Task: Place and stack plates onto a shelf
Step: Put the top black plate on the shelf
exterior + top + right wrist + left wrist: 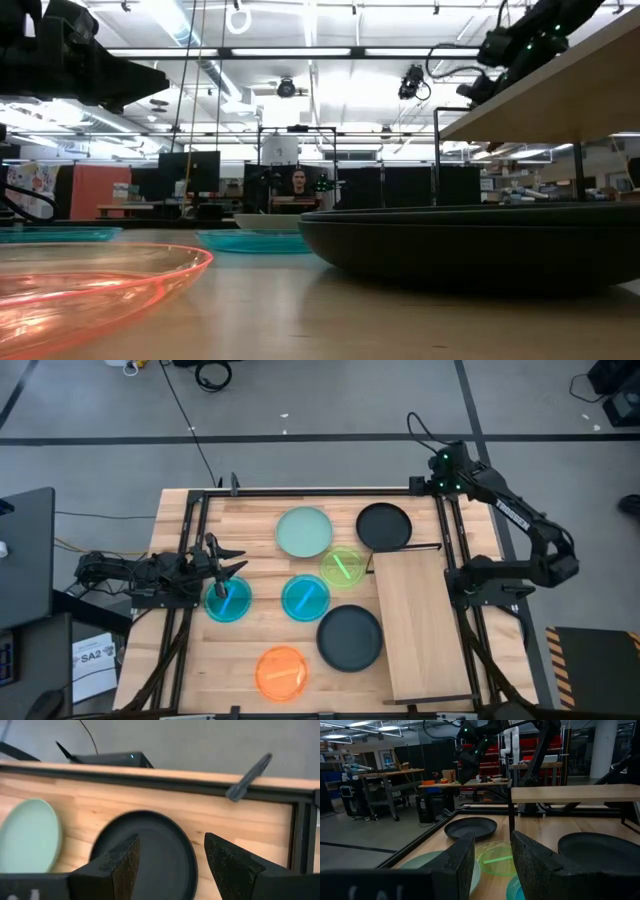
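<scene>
All seven plates lie unstacked on the tabletop [200, 670] from nine to twelve o'clock of the bare shelf [420, 625], so the left gripper [228, 567] gapes empty over a cyan plate [228, 600] while the right gripper [170, 862], also wide, overlooks the far black plate [384, 526]

A: Left wrist view. Left gripper [492, 857]: jaws apart, nothing between them.

B: Beyond it?

A: Lime green plate [496, 859] seen in the gap, flat on the bench [540, 827]. Pale mint plate [422, 861] beside it, partly hidden. Black plate [470, 827] farther off; second black plate [597, 849] on the other side.

B: The shelf?

A: Light-wood shelf [575, 793] raised on dark posts, bare. Other arm [475, 745] behind, with green lights.
</scene>
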